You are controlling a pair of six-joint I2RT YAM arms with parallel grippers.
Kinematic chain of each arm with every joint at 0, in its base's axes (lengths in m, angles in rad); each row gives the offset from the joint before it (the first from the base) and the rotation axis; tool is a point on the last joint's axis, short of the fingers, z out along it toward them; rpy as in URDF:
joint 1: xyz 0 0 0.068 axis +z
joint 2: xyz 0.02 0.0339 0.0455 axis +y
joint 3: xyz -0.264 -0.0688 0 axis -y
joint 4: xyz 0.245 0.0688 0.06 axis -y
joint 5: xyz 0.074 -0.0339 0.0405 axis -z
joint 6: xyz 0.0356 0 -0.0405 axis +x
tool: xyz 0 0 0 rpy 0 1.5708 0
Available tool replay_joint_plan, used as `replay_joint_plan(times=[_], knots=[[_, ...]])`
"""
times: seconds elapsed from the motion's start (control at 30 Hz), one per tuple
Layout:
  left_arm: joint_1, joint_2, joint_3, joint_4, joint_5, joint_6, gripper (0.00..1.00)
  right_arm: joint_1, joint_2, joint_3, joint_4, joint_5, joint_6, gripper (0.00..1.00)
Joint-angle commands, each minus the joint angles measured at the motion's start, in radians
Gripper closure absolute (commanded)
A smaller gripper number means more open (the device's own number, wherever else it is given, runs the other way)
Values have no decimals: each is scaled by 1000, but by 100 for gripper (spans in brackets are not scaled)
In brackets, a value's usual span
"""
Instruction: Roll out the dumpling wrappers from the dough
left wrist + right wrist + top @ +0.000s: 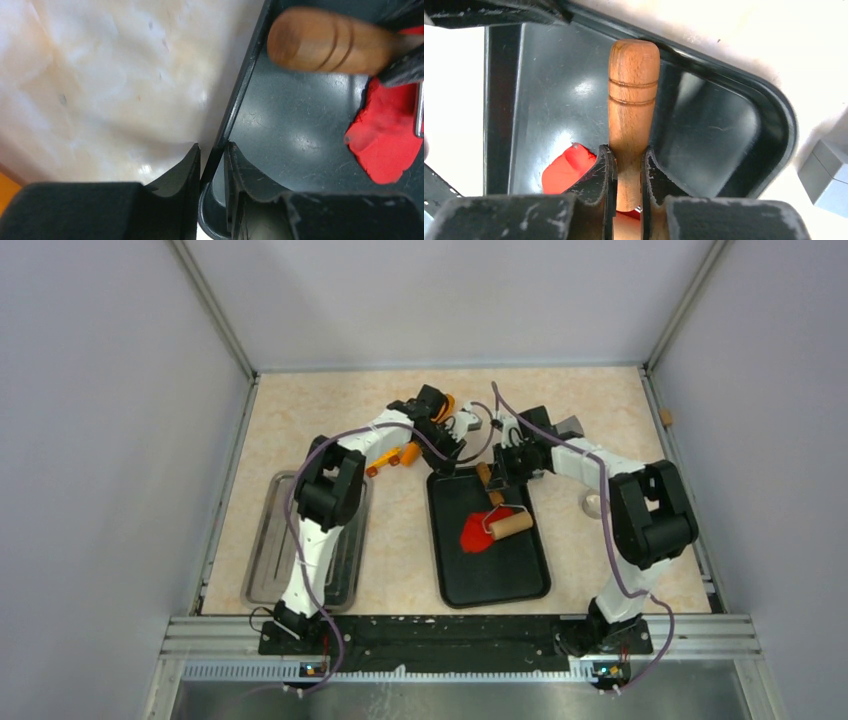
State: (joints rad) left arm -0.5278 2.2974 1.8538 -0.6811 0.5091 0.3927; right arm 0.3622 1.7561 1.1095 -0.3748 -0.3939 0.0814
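left gripper (212,167) clamped the black tray (240,95) by its rim | right gripper (626,172) clenched the roller handle (633,95) | only the overhead view showed the roller drum (510,525) on the dough (474,536)

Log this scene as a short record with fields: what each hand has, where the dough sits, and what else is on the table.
left hand: shut on the far left rim of the black plastic tray
right hand: shut on the brown handle of the small wooden roller
dough: flat bright red dough, lying in the black plastic tray
roller drum: at the dough's right edge
other: silver metal tray, left of the black one
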Motion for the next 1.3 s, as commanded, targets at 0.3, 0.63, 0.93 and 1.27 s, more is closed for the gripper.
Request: replay_joint_plan(times=[0.3, 0.63, 0.93, 1.27], knots=[[70, -623, -664, 145, -181, -531, 100, -75, -315, 181, -224, 42, 156, 100], [116, -785, -871, 232, -430, -1018, 100, -119, -360, 147, -210, 76, 329, 100], [115, -730, -936, 331, -258, -885, 100, -118, -325, 150, -169, 46, 372, 100], [115, -691, -925, 257, -161, -573, 100, -119, -369, 88, -155, 75, 397, 100]])
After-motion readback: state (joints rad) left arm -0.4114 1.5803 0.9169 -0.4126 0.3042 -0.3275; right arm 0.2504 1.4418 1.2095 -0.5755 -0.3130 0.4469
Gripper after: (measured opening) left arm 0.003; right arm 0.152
